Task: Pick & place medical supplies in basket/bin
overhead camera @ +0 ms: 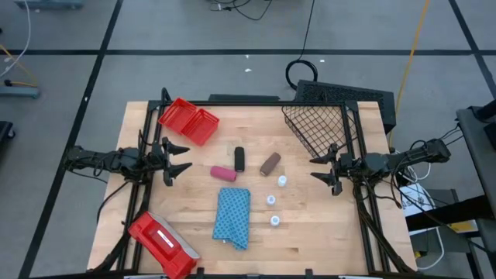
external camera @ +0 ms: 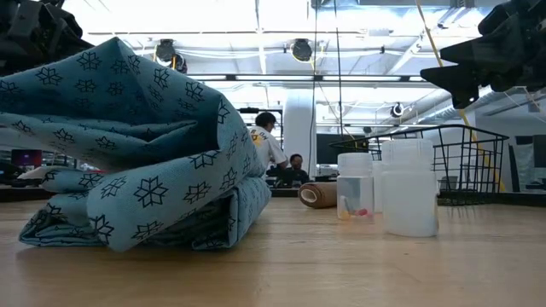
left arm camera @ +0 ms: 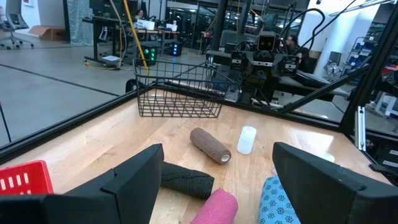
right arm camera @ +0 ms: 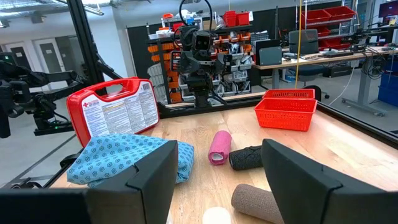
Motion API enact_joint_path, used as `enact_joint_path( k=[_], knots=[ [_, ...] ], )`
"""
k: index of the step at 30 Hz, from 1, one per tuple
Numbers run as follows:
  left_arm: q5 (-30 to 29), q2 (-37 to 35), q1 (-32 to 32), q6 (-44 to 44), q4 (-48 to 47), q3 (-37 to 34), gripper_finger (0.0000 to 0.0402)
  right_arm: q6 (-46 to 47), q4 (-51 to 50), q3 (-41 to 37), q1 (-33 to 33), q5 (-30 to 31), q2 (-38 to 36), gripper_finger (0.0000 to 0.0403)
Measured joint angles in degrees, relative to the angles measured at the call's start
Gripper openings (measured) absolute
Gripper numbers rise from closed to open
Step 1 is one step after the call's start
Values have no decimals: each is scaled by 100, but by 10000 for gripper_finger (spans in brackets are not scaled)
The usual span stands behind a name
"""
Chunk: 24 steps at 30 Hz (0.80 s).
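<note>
On the wooden table lie a blue folded cloth pad, a pink roll, a black roll, a brown roll and three tiny white bottles. The black wire basket stands at the far right. The red bin rests at the far left. My left gripper stands open at the table's left side, above the surface, its fingers level and pointing right. My right gripper stands open at the right side, pointing left. Neither touches anything.
A flat red case with a white label lies at the near left corner. Black frame rails run along the table's left and right edges. Bare wood lies between the supplies and each gripper.
</note>
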Motion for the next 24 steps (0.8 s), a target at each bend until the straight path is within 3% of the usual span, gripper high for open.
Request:
enact_joint_path(
  k=[8, 16, 19, 24],
  knots=[
    [-15, 0, 0, 61, 1, 0, 310, -1, 0, -1, 1, 0, 0, 220],
    [-117, 0, 0, 956, 23, 1, 310, 0, 0, 1, -1, 2, 1, 220],
    [288, 0, -6, 234, 222, 0, 310, 0, 0, -1, -1, 2, -1, 220],
    [344, 0, -4, -635, 1002, 0, 310, -2, 0, 1, 0, 2, 0, 223]
  ],
)
